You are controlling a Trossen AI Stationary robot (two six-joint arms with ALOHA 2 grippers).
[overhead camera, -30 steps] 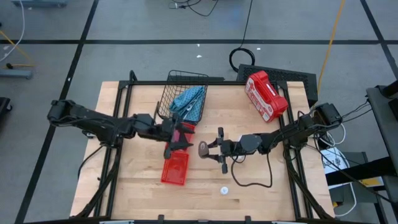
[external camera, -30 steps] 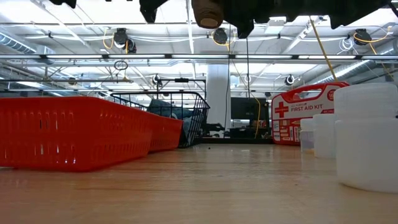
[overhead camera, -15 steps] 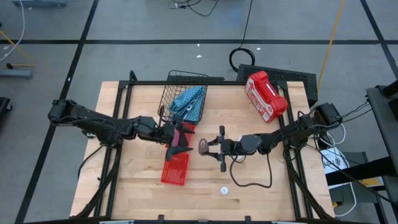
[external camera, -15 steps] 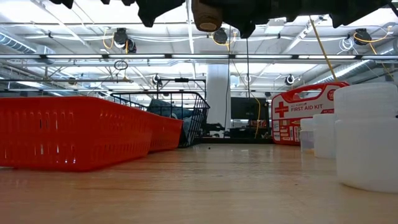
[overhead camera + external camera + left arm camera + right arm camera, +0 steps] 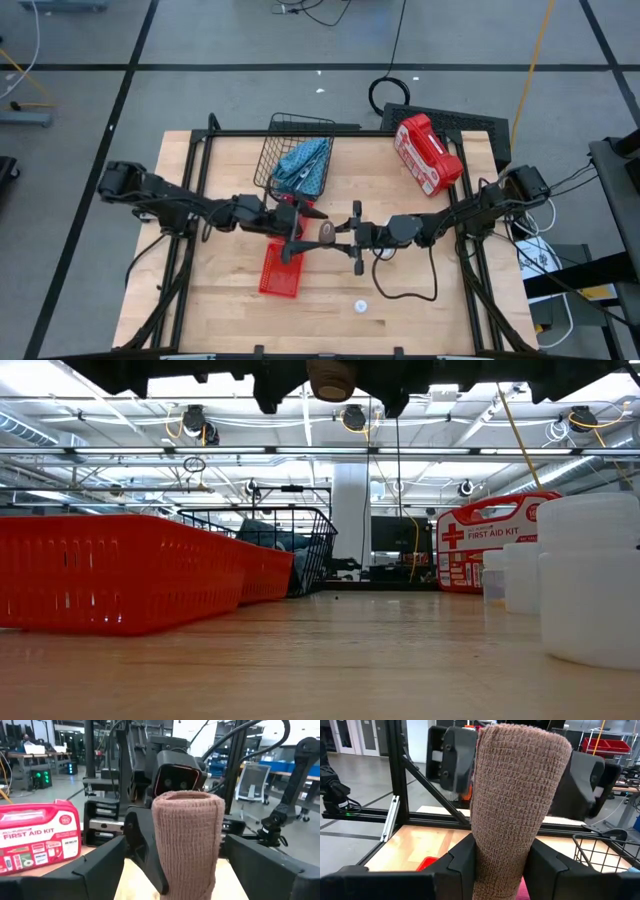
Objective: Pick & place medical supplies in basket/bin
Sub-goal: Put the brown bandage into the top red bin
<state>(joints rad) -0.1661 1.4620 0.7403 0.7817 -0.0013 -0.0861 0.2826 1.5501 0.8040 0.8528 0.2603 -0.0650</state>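
At the near edge of the table, the low view shows some white vials standing on the wood, and in the high view one small white vial lies alone on the bare table. A little farther in, one red bin lies on the table below the place where the two arms meet. Above the middle of the table, the right gripper is closed on the brown bandage roll and holds it in the air, clear of the wood; in the right wrist view the roll stands upright between the two dark fingers, which press it from both sides. The left gripper faces it directly from the other side, with its fingers spread wide, one on each side of the roll, and in the left wrist view I cannot tell if they touch the roll. A second red bin shows partly under the left gripper. Farther back, the black wire basket stands near the far edge and holds the light-blue pouch. To the right of the basket, in the far right part of the table, the red and white first aid case lies.
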